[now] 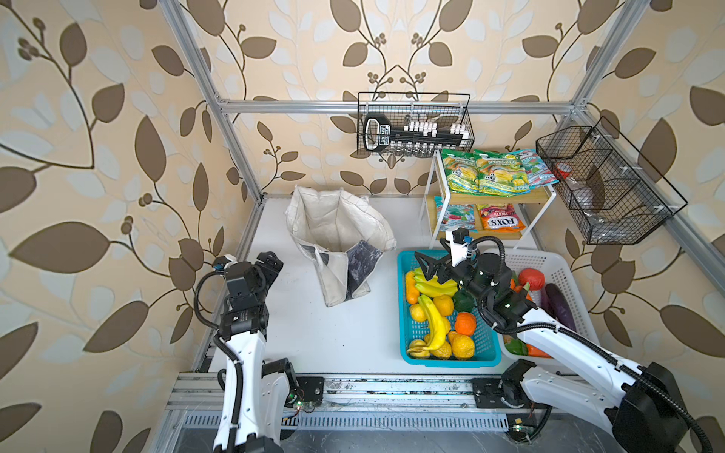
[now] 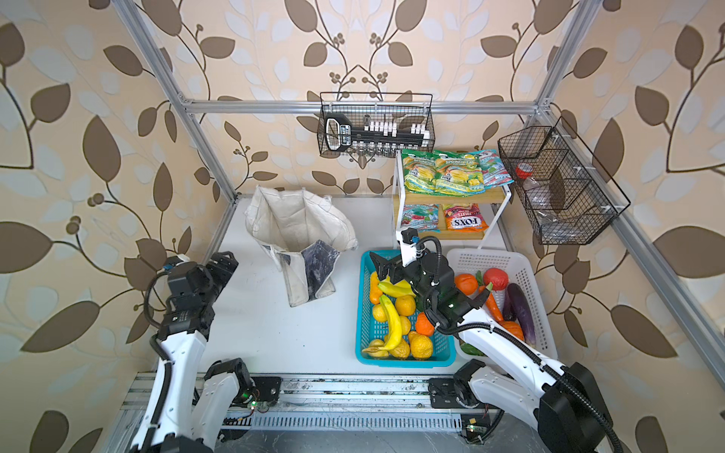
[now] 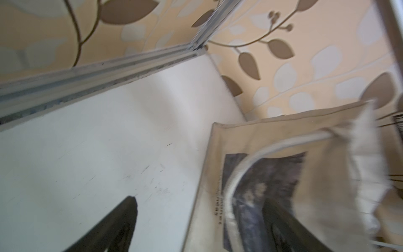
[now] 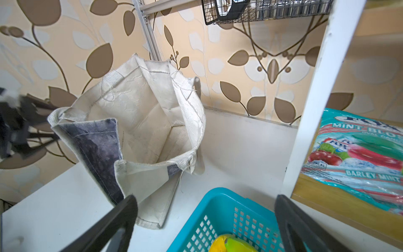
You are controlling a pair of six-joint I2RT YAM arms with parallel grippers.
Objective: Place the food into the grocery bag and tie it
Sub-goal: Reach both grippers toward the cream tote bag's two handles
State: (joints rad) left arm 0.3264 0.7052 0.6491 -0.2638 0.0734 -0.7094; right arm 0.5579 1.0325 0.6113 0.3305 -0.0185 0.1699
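Note:
The grocery bag (image 1: pixel 337 231) (image 2: pixel 298 227) stands open and slumped at the back middle of the table, its dark print facing forward. The food lies elsewhere: a banana bunch (image 1: pixel 435 289) and an orange (image 1: pixel 465 324) in the blue basket (image 1: pixel 408 353), a carrot (image 2: pixel 493 306) in the white basket, snack packets (image 1: pixel 486 172) on the shelf. My right gripper (image 1: pixel 429 266) (image 4: pixel 206 197) hangs open over the blue basket's far end, just above the bananas (image 4: pixel 231 244), holding nothing. My left gripper (image 1: pixel 270 262) (image 3: pixel 199 199) is open and empty, left of the bag (image 3: pixel 305 174).
A white basket (image 1: pixel 557 266) of toy vegetables sits right of the blue one. The two-tier shelf rack (image 1: pixel 431 204) stands behind both baskets. Black wire baskets hang on the back frame (image 1: pixel 416 125) and the right frame (image 1: pixel 608 184). Aluminium frame rails border the table.

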